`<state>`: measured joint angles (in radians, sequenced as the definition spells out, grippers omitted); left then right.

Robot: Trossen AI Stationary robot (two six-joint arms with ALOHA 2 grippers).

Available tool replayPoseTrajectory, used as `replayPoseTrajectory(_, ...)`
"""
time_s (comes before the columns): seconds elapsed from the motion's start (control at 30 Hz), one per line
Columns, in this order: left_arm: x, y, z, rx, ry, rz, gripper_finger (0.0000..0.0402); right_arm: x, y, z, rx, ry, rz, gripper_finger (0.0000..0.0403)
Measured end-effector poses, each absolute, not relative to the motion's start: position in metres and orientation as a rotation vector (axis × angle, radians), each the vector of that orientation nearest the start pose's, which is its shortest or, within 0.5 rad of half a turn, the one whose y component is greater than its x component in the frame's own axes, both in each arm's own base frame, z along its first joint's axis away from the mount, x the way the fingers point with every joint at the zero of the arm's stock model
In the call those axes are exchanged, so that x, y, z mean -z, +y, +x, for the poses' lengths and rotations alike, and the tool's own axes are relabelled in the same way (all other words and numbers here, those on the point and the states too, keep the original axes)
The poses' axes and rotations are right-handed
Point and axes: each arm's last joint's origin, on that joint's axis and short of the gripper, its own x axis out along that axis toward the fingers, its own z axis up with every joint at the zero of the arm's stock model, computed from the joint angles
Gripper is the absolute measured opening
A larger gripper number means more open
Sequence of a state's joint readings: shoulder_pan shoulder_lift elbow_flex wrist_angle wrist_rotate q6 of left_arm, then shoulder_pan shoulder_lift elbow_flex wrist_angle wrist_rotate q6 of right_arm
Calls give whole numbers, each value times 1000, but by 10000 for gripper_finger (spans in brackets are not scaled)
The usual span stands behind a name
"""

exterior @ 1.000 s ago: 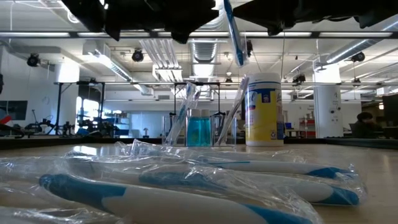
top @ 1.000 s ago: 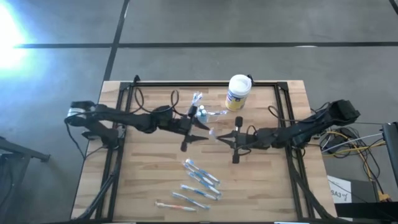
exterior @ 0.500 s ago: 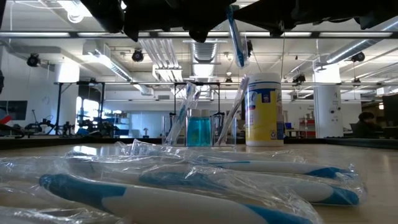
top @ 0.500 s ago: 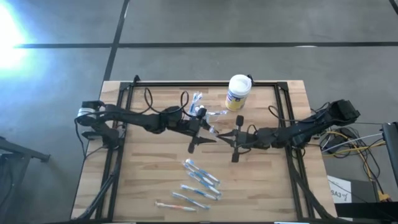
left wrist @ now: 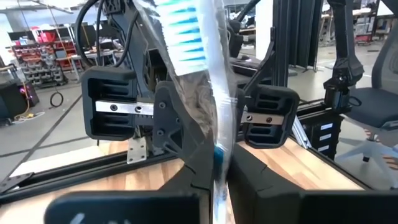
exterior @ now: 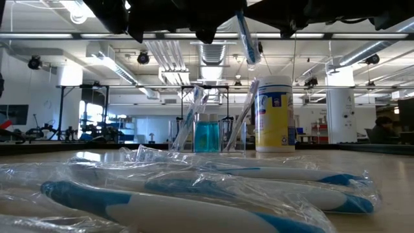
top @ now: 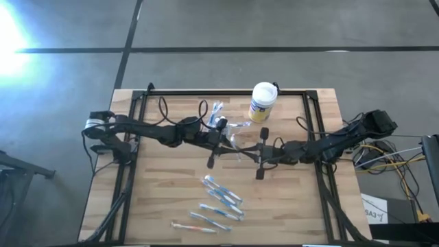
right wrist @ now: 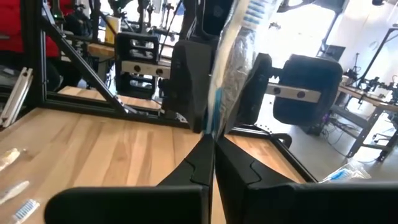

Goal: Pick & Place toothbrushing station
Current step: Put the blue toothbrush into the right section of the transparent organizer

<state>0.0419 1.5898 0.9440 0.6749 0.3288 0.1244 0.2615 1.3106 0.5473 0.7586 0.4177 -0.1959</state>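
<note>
Both claws meet mid-table, each clamped on one wrapped toothbrush [left wrist: 214,124]: the left gripper [top: 230,144] from the left, the right gripper [top: 241,149] opposite (fingers pressed tight). The toothbrushing station [top: 221,123] sits just behind them, left of the white canister [top: 262,101].

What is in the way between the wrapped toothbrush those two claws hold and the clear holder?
Nothing visible. The left gripper and right gripper both clamp the wrapped toothbrush above the table; the clear holder stands just beyond, open air between. The white canister stands aside.
</note>
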Motion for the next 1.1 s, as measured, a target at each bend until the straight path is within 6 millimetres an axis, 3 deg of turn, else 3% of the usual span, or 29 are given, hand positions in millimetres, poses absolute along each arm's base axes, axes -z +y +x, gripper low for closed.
replayPoseTrajectory(0.23,-273,4,349,289,-32,139,23,-230,57,257,153,37,-168,13)
replayPoseTrajectory(0.43,-286,3,330,263,5,144,23,-231,56,252,158,28,-154,53)
replayPoseTrajectory(0.67,-294,6,279,145,-35,150,23,-233,54,238,145,3,-130,78)
replayPoseTrajectory(0.9,-284,6,226,120,-80,108,23,-232,47,208,5,-93,-76,15)
replayPoseTrajectory(1.1,-265,5,195,99,-126,86,23,-215,35,176,29,-219,-47,8)
